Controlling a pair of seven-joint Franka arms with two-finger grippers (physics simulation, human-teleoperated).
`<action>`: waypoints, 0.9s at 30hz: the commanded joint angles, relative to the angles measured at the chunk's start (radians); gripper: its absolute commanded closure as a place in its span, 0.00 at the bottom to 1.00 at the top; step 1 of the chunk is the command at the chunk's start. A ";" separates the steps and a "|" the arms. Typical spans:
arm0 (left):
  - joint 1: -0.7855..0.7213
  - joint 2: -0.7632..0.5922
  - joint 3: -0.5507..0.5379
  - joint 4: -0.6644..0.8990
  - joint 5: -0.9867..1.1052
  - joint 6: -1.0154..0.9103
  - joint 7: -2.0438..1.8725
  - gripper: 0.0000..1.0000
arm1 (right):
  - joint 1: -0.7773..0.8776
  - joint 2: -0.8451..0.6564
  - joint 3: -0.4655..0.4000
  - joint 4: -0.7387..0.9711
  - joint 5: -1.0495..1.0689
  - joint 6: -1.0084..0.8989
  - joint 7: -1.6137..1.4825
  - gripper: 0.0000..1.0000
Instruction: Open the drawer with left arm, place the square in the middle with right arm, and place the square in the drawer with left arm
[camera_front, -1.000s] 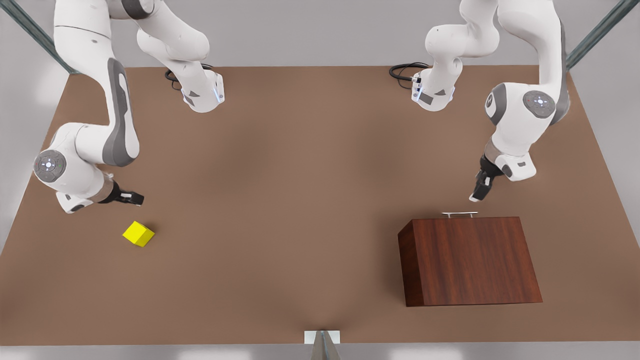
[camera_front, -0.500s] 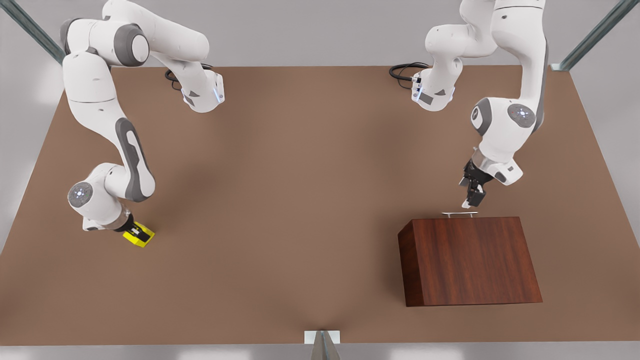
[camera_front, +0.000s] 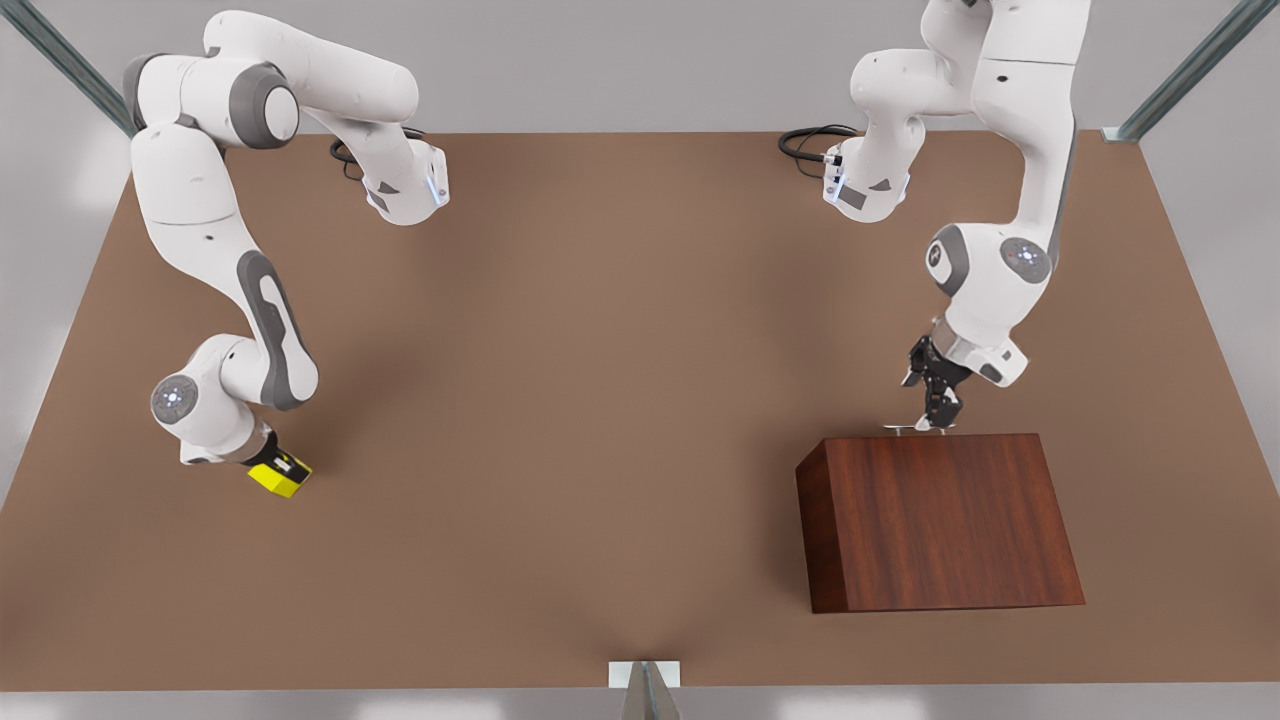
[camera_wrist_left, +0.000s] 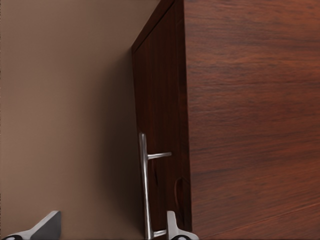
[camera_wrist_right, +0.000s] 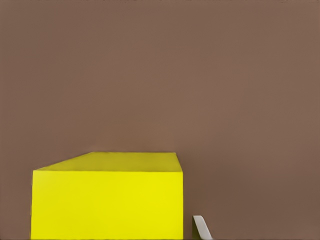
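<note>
Having descended over the last second, the left claw (camera_front: 940, 420) now brackets the closed drawer's handle (camera_wrist_left: 145, 185) with fingers parted, gripping nothing, while the right claw (camera_front: 275, 470) straddles the square (camera_front: 278, 480) on the desk (camera_front: 600, 400), closure not discernible, so both grasps appear imminent.

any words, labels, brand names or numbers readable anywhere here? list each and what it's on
None: no readable text shows in any view.
Cabinet: plain wood grain, no label; its handle is bare metal.
Yellow cube: blank faces.
Table: unmarked.
Arms: only small glowing round marks on the joints, no letters or numbers legible.
Left end effector at the handle and right end effector at the cube carry no legible markings.
</note>
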 joint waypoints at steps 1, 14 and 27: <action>0.000 0.002 0.000 0.000 -0.009 0.002 0.000 0.00 | 0.001 0.000 0.000 0.002 0.000 -0.001 0.000 0.29; 0.001 0.043 0.003 -0.023 -0.032 0.018 0.000 0.00 | 0.015 -0.126 0.219 -0.039 0.002 -0.166 0.455 0.32; 0.003 -0.078 0.008 -0.158 -0.032 0.004 -0.018 0.00 | 0.859 0.038 0.169 0.262 0.003 -0.126 1.272 0.31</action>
